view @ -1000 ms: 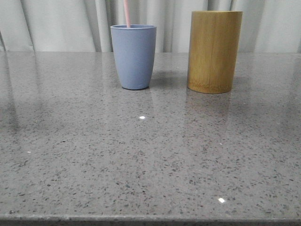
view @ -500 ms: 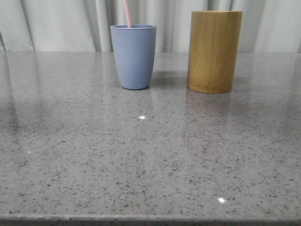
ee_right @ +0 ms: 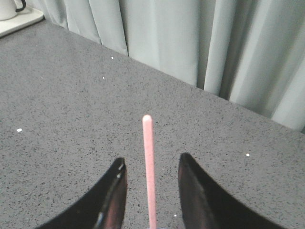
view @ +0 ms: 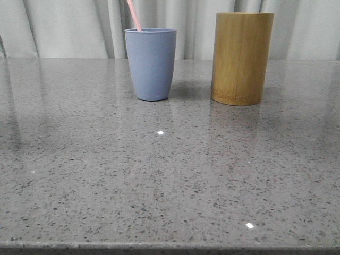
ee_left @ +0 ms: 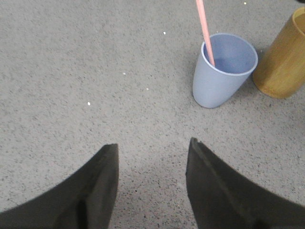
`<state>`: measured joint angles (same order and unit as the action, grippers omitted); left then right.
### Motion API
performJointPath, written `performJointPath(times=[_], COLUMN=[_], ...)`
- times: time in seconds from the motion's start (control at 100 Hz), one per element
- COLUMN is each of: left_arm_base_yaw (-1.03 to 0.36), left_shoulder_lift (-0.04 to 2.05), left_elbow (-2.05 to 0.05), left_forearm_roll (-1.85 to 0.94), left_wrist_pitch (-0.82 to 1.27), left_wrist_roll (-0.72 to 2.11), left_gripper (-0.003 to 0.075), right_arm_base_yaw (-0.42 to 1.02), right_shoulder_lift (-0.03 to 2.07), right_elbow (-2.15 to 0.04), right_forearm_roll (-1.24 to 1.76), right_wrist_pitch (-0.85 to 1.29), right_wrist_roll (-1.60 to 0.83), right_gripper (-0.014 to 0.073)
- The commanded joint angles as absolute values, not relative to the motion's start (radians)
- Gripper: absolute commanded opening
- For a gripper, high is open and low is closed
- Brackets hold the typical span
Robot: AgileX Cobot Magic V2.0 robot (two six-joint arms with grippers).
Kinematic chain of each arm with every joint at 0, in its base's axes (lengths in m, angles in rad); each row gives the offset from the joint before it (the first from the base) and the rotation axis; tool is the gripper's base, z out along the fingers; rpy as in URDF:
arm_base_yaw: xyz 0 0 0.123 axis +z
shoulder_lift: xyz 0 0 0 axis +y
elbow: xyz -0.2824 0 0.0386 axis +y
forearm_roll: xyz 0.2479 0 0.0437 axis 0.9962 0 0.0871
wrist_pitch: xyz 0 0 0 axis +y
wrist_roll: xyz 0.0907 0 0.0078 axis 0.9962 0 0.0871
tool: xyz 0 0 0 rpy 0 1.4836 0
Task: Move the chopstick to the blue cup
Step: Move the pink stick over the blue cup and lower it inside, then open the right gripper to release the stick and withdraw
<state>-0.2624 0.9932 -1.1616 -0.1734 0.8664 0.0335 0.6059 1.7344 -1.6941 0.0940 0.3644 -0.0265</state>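
Left gripper (ee_left: 151, 157): spread wide, nothing between the dark fingers (ee_left: 97, 191), hanging over bare speckled surface (ee_left: 71, 71) with the cups further out ahead of it.

Right gripper (ee_right: 150, 174): fingers apart, and the chopstick (ee_right: 148, 167) rises straight up the gap between them; there is clear space on both sides of the stick, so no pinch where the fingers show.

Chopstick: pale pink, thin, its lower end inside the blue cup (view: 151, 64); in the front view it leans toward the left as it leaves the rim and runs out of the top of the picture. From the left wrist view it rests against the cup's inner wall at the rim, most of its length standing out above the cup.

Blue cup: upright on the grey surface, toward the back, left of centre in the front view; matte greyish blue, tapered, no handle.

Bamboo cylinder (view: 242, 57): yellow-brown, taller than the blue cup, upright just to its right, a small gap between them.

Backdrop: pale pleated curtain (view: 69, 26) behind the surface; a white mug (ee_right: 9, 8) on a light tray at the far corner in the right wrist view.
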Motion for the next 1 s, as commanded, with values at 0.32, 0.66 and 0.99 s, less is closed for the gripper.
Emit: performJointPath(times=[0.32,0.66,0.99], left_arm_base_yaw=[-0.258,-0.258,-0.258], left_shoulder_lift=[0.836,0.739,0.731], left_elbow=[-1.033,-0.923,-0.857], left_forearm_roll=[-0.131,-0.12,-0.083], left_wrist_pitch=[0.728,0.619,0.605], left_wrist_roll=[0.0,-0.024,-0.024], left_gripper=[0.0323,0.0323,0.0322], right_arm_base_yaw=[0.544,0.434,0.298], right_shoulder_lift=[1.499,1.255,0.993], right_elbow=[-1.596,-1.253,-0.946], right_forearm_roll=[0.076,0.076,0.076], right_wrist_pitch=[0.351,0.245,0.203], right_wrist_roll=[-0.035,-0.019,-0.018], right_gripper=[0.0222,0.0222,0.0222])
